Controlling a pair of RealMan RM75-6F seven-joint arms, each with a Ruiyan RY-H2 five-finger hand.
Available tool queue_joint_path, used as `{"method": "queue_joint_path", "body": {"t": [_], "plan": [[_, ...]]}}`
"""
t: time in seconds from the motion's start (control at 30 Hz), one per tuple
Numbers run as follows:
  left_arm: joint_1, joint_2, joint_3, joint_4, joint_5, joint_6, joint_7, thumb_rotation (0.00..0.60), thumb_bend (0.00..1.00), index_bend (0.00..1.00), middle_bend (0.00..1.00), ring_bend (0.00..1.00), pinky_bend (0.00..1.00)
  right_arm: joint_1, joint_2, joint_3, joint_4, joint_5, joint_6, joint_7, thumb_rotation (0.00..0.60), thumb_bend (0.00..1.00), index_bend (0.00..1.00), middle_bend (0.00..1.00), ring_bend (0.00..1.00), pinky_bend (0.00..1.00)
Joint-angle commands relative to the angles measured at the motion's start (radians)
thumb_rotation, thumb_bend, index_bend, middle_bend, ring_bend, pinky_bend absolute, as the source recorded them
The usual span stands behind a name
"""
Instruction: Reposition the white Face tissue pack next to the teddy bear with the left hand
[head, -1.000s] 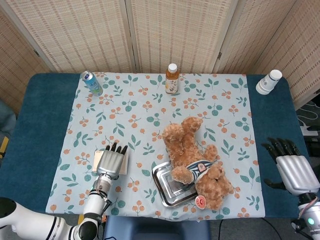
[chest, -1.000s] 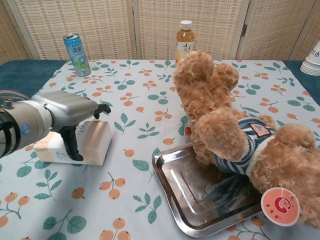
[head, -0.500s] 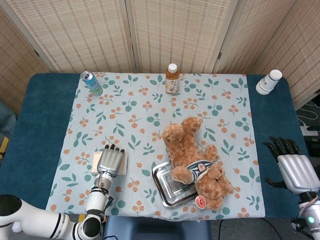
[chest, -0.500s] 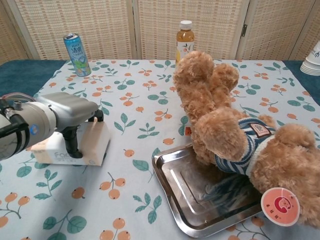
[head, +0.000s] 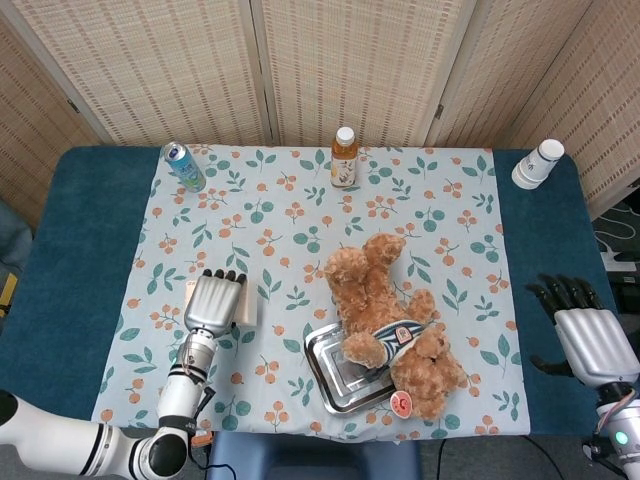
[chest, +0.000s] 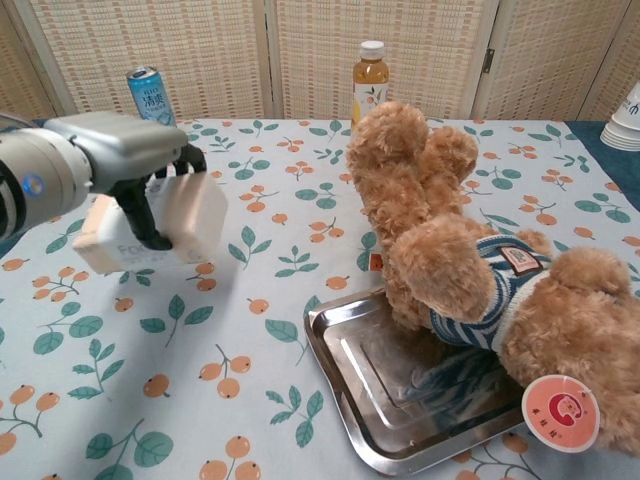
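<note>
Tissue pack (chest: 150, 228): white, box-shaped, held clear of the floral tablecloth (chest: 250, 330) in the chest view, at the robot's left side of the table.
Long axis: roughly level and across the chest view, slightly tilted; the head view shows only its edges beside the hand, so I cannot tell its exact heading there.
Left hand (chest: 120, 150): clamped on the pack from the side, thumb down its near face, fingers (chest: 190, 157) curled over the far edge.
Teddy bear (head: 390, 320): lies to the right of the pack, well apart from it, head toward the near table edge, partly on a metal tray (head: 335, 375).
Direction of travel: judged, the pack must be carried rightward toward the bear's flank; bare cloth lies between them.
Nearer hand: the left one, already holding the pack.
Right hand (head: 590, 340): fingers apart, holding nothing, over the blue table (head: 80, 250) edge, well clear on the bear's far side.
Risk: judged, setting down too near could catch the tray rim.
</note>
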Motion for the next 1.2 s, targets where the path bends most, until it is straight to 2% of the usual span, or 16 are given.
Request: {"method": "queue_joint_path", "body": {"t": [0.03, 0.13, 0.3, 0.5, 0.63, 0.87, 1.2], "plan": [[0.054, 0.047, -0.046, -0.055, 0.124, 0.006, -0.186, 0.6, 0.31, 0.49, 0.59, 0.31, 0.31, 0.001, -0.001, 0.0, -0.001, 0.0, 0.0, -0.002, 0.6, 0.12, 0.14, 0.05, 0.0, 0.0], [0.098, 0.052, -0.074, -0.068, 0.192, 0.007, -0.339, 0.6, 0.31, 0.5, 0.61, 0.33, 0.31, 0.002, -0.005, -0.002, 0.001, 0.0, -0.002, -0.007, 0.6, 0.12, 0.14, 0.05, 0.0, 0.0], [0.138, 0.051, -0.107, -0.065, 0.276, -0.006, -0.511, 0.6, 0.3, 0.5, 0.61, 0.33, 0.31, 0.003, -0.011, -0.003, 0.001, 0.005, -0.002, -0.02, 0.6, 0.12, 0.14, 0.05, 0.0, 0.0], [0.204, -0.014, -0.153, 0.005, 0.35, 0.013, -0.777, 0.6, 0.3, 0.51, 0.62, 0.35, 0.3, 0.004, -0.017, -0.002, 0.003, 0.01, 0.003, -0.03, 0.6, 0.12, 0.14, 0.05, 0.0, 0.0], [0.25, -0.049, -0.145, 0.066, 0.403, -0.004, -0.947, 0.6, 0.29, 0.51, 0.63, 0.35, 0.25, 0.005, -0.019, -0.002, 0.006, 0.015, 0.001, -0.033, 0.6, 0.12, 0.14, 0.04, 0.0, 0.0], [0.321, -0.068, -0.111, 0.161, 0.499, -0.081, -1.229, 0.6, 0.29, 0.51, 0.63, 0.35, 0.27, 0.009, -0.029, -0.004, 0.01, 0.027, -0.002, -0.052, 0.6, 0.12, 0.14, 0.04, 0.0, 0.0], [0.371, -0.089, -0.083, 0.257, 0.594, -0.112, -1.375, 0.6, 0.27, 0.51, 0.62, 0.35, 0.27, 0.013, -0.046, -0.007, 0.013, 0.041, 0.003, -0.085, 0.6, 0.12, 0.14, 0.05, 0.0, 0.0]]}}
